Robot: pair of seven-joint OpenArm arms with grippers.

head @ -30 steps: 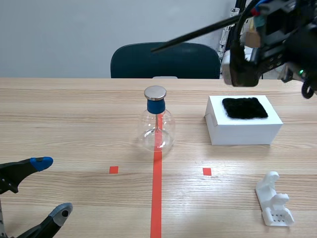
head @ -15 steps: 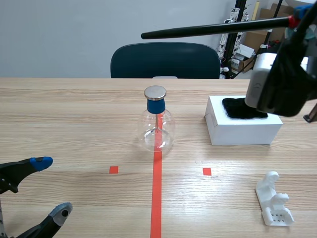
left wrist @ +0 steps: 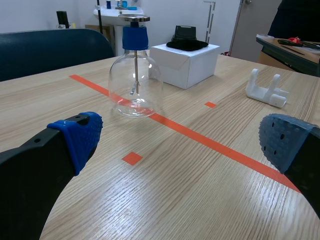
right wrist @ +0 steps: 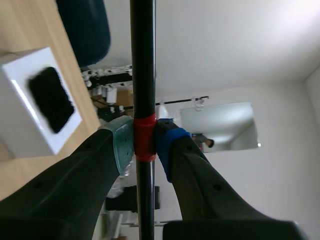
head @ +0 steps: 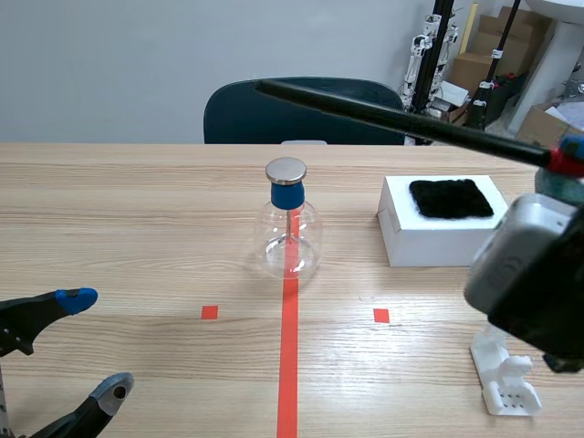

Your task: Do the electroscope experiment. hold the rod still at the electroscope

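The electroscope (head: pixel 290 224) is a clear glass flask with a blue neck and a round metal cap, standing on the red line mid-table; it also shows ahead of my left gripper (left wrist: pixel 185 137). A long black rod (head: pixel 401 117) with a red band slants across the scene, its tip high above and behind the flask's cap, not touching it. My right gripper (right wrist: pixel 144 140) is shut on the rod (right wrist: pixel 142 75) at the red band; its arm (head: pixel 538 274) hangs at the right. My left gripper (head: pixel 87 345) rests open near the table's front left corner, holding nothing.
A white box (head: pixel 447 228) with a black fur pad (head: pixel 451 198) on top stands right of the flask. A white plastic stand (head: pixel 505 367) lies at the front right. A dark blue chair (head: pixel 301 111) is behind the table.
The right arm has moved toward the front right, near the white stand, dropping only slightly. The rod swung from tip-down to tip-up, its tip staying above and behind the flask. The left arm is still.
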